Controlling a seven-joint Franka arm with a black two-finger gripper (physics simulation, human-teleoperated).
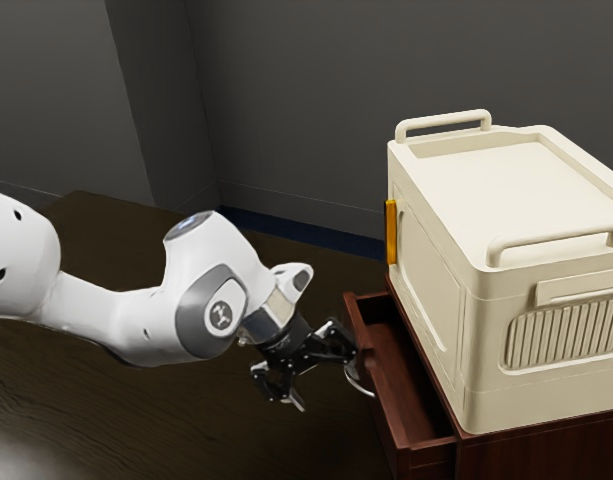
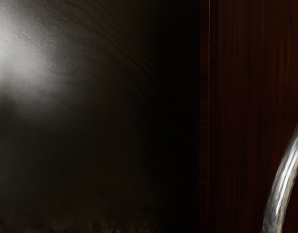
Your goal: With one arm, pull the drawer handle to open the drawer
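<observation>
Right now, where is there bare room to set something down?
Bare: the top of the cream box, between its two rails, and the visible floor of the open drawer, behind its front panel. Crowded: the handle, with my open gripper close beside it.

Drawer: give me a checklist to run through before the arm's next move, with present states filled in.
1. Drawer pulled out from the cabinet: ok.
2. Drawer at its full travel: cannot tell.
3. Gripper open, its fingers spread apart: ok.
4. Gripper shut on the metal handle, if more pulling is wanted: not ok.
5. Handle clear of gripper contact, if backing away: cannot tell; they look very close.
6. Cream box upright on top of the cabinet: ok.
</observation>
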